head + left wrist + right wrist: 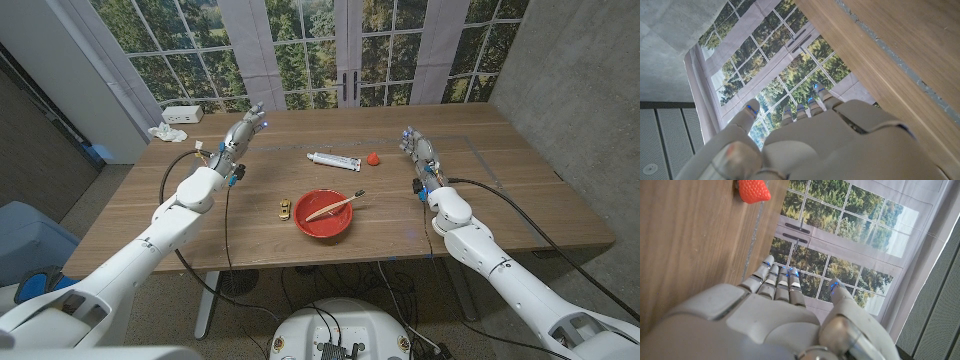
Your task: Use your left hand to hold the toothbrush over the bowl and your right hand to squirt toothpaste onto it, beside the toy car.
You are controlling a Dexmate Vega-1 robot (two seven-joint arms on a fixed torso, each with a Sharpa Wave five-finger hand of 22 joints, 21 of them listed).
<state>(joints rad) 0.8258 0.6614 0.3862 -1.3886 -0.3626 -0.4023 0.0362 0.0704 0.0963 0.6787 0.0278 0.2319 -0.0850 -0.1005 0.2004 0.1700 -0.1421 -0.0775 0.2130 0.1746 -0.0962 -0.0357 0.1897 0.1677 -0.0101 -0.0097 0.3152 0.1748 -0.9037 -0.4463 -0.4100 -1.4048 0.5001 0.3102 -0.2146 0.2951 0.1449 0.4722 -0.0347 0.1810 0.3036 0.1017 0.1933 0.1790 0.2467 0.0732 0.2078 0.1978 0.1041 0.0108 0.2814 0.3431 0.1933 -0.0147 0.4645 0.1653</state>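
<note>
The wooden worktop [500,190] is a long plank surface with a warm brown grain, set before tall paned windows [300,50] that look onto green trees, with pale curtains hanging between the panes and a grey concrete wall [570,70] to the robot's right. Near the front edge sits a red bowl [323,215], and the wooden toothbrush [335,205] lies across it, its head end sticking out past the rim toward the right. Just beside the bowl on its left stands a small yellow toy car [285,208]. Farther back, near the middle of the worktop, a white toothpaste tube [335,161] lies on its side, with a red strawberry toy [373,157] just beside its right end. A white power strip [183,115] and a crumpled white cloth [165,131] rest at the far left corner. The left hand [243,132] hovers over the left rear part of the worktop, well apart from the bowl, fingers [810,107] stretched out and slightly spread, holding nothing. The right hand [418,150] stands on the right side, near the strawberry toy, fingers [777,277] straight and parted, also empty. Black cables run along both white arms
</note>
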